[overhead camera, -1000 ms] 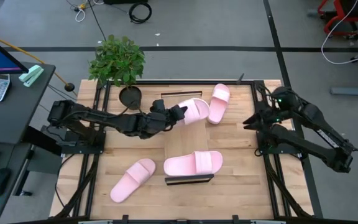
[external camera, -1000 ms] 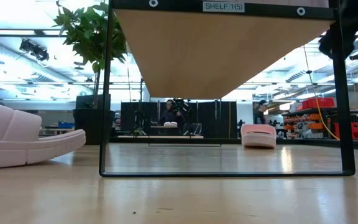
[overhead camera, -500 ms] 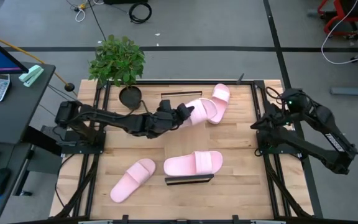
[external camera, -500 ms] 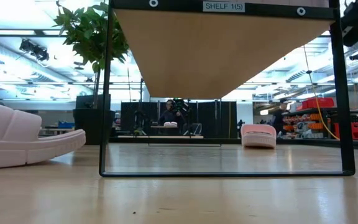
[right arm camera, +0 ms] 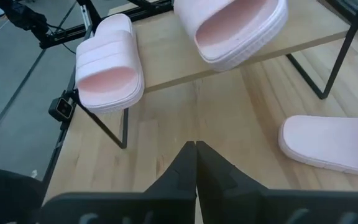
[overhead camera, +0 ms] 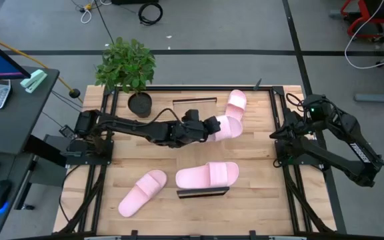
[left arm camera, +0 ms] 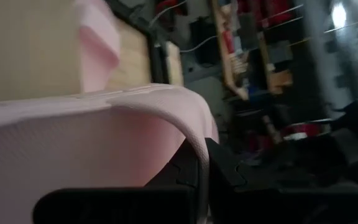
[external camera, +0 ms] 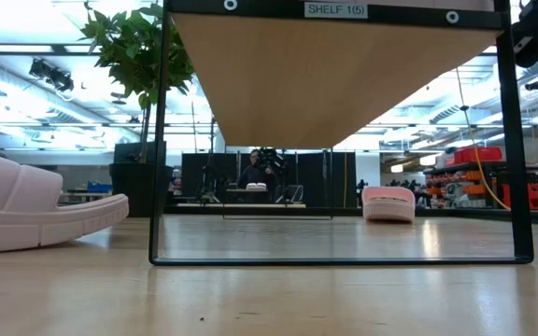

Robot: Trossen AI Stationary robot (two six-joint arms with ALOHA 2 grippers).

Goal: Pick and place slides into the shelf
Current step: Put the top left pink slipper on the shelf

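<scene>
Left gripper [overhead camera: 211,125] stretched out over the long light-wood shelf board [overhead camera: 192,143], fingers pinched tight on the strap of a pale pink foam slide sandal [overhead camera: 227,127] — held aloft, toe well above a second pink slide [overhead camera: 235,105] lying on the tabletop beside the shelf. Third slide [overhead camera: 207,176] resting across the near end by the thin black rail [overhead camera: 203,193]. Fourth slide [overhead camera: 143,192] off the shelf, on the butcher-block tabletop [overhead camera: 259,200]. Right gripper [right arm camera: 196,163] parked at the right table edge, fingers pressed together on nothing.

Risks, as judged: grip taken on soft strap only — sandal could twist or slip free. Release too near the board's edge — tip and fall to the tabletop.
</scene>
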